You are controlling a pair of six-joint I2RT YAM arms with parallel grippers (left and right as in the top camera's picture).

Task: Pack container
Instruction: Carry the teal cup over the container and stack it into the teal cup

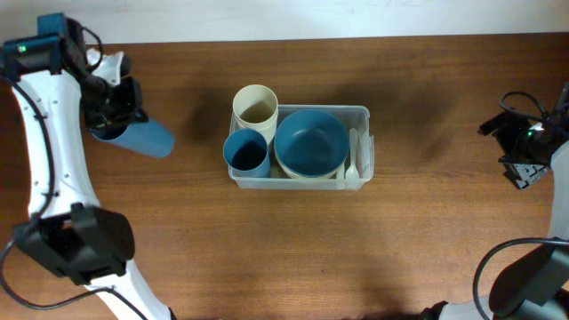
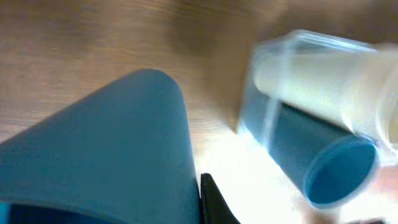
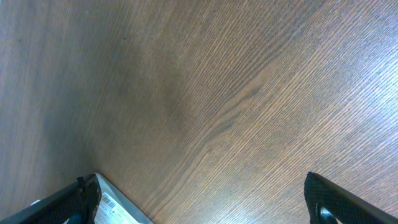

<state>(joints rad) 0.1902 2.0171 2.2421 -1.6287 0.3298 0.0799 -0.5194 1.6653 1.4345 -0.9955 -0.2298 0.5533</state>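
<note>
Wooden table (image 1: 356, 249) — one container (image 1: 295, 183), three cups (image 1: 255, 105) (image 1: 246, 151) (image 1: 147, 136)

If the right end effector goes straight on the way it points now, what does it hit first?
The bare wooden table. The right end effector is open, and its wrist view shows only wood ahead; the container sits off to one side. Distance to the surface is unclear.

You are looking at a loose blue cup (image 1: 142, 136) tilting near the far left corner of the wooden table (image 1: 267, 249). At mid-table, a cream cup (image 1: 255, 107) and a second blue cup (image 1: 245, 151) are standing upright side by side. Just right of them a blue bowl (image 1: 310, 142) is nesting in a cream bowl (image 1: 307, 175), and a white spoon (image 1: 352, 156) is resting alongside.
</note>
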